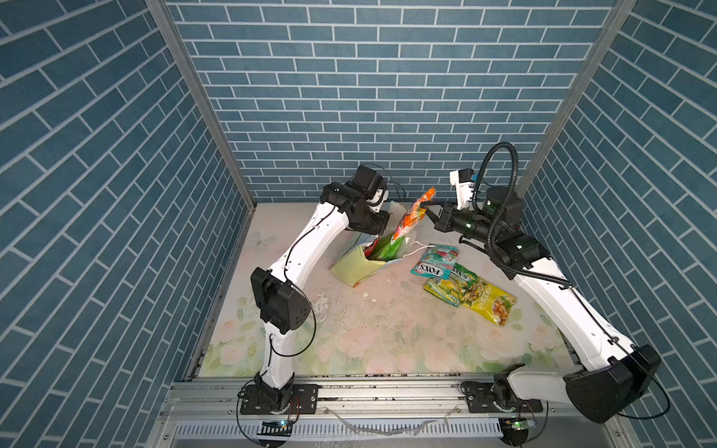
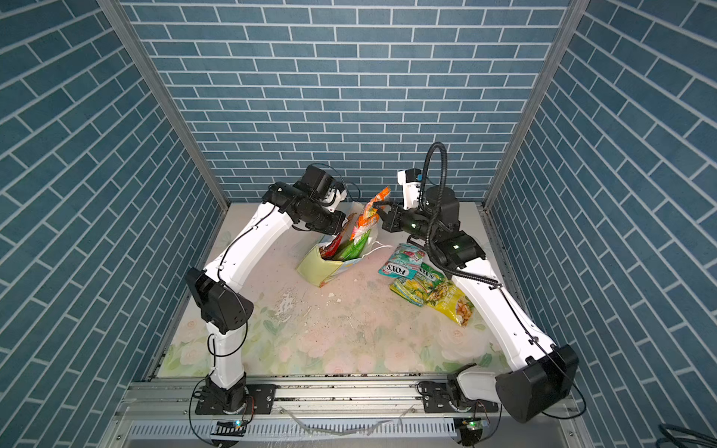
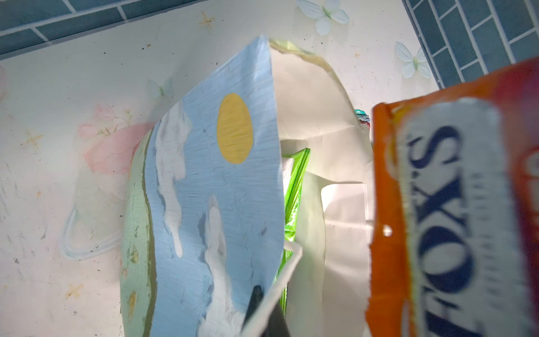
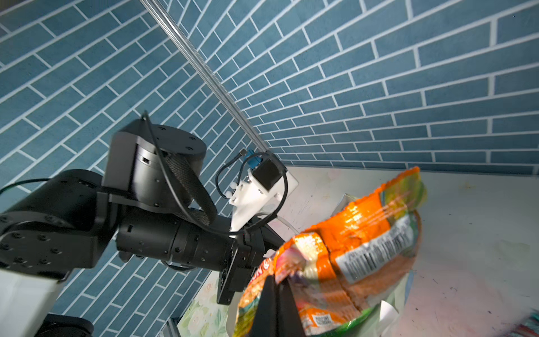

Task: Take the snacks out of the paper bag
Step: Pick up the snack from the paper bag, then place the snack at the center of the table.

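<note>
The table (image 1: 388, 333) has a flower print & fills the floor of the blue brick box. The left arm (image 1: 298, 248) & right arm (image 1: 551, 294) both reach to the far middle.

The paper bag (image 1: 357, 267) sits there btwn them, mouth up, leaning over a bit. Its side is pale yellow-green, and its face has blue sky w/ a yellow sun (image 3: 204, 189).

A green pkt (image 1: 384, 248) and a red pkt (image 1: 370, 245) stick up out of the bag's mouth.

The orange FOX'S pkt (image 1: 413, 213) is up in the air over the mouth, tilted. Its low end is right at the mouth; can't tell if it's all the way out.

3 pkts lie on the table to the right of the bag, apart from it. The teal FOX'S pkt (image 1: 436, 262) lies partly on the green-yellow FOX'S pkt (image 1: 446, 287). The yellow pkt (image 1: 492, 300) touches that one on its near-right side.

The right gripper (image 4: 275, 303) is closed tight on the orange FOX'S pkt. The left gripper (image 3: 267, 309) is closed, pinching the bag's top edge by the white cord.
</note>
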Motion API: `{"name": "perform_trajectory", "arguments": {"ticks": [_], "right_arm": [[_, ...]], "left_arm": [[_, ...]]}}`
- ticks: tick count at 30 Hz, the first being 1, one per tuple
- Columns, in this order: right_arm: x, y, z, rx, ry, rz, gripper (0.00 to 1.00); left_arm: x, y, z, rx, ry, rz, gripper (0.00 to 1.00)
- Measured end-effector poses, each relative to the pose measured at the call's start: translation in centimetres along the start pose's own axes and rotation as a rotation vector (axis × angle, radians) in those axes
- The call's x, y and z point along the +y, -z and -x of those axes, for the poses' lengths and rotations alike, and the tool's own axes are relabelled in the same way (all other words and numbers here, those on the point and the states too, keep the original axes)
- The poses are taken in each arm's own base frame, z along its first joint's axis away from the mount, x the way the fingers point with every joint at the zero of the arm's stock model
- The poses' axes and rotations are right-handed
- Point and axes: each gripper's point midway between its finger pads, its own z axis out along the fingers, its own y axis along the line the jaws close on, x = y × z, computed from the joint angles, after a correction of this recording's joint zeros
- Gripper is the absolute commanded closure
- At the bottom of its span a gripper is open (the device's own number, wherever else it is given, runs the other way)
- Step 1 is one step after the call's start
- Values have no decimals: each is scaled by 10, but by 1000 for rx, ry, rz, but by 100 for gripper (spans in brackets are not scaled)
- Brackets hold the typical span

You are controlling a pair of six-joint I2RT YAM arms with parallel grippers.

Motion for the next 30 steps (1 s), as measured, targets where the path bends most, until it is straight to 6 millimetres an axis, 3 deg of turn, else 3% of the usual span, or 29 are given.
{"name": "perform_trajectory", "arguments": {"ticks": [8, 13, 17, 24, 27, 30], "right_arm": [[7, 68, 38, -117, 113, -173, 100], [-12, 102, 29, -101, 133, -343, 100], [-42, 117, -3, -23, 110, -479, 100], [-100, 115, -103, 246, 4, -616, 100], [-116, 112, -143, 337, -69, -628, 100], [-121, 104, -169, 391, -140, -602, 100]], "left_arm": [[1, 0, 3, -11, -5, 4, 97], [2, 0, 3, -13, -8, 9, 97], [2, 0, 4, -17, -9, 8, 97], [1, 0, 4, -17, -12, 7, 97], [2, 0, 4, -16, -15, 7, 97], [2, 0, 4, -17, -16, 8, 97]]}}
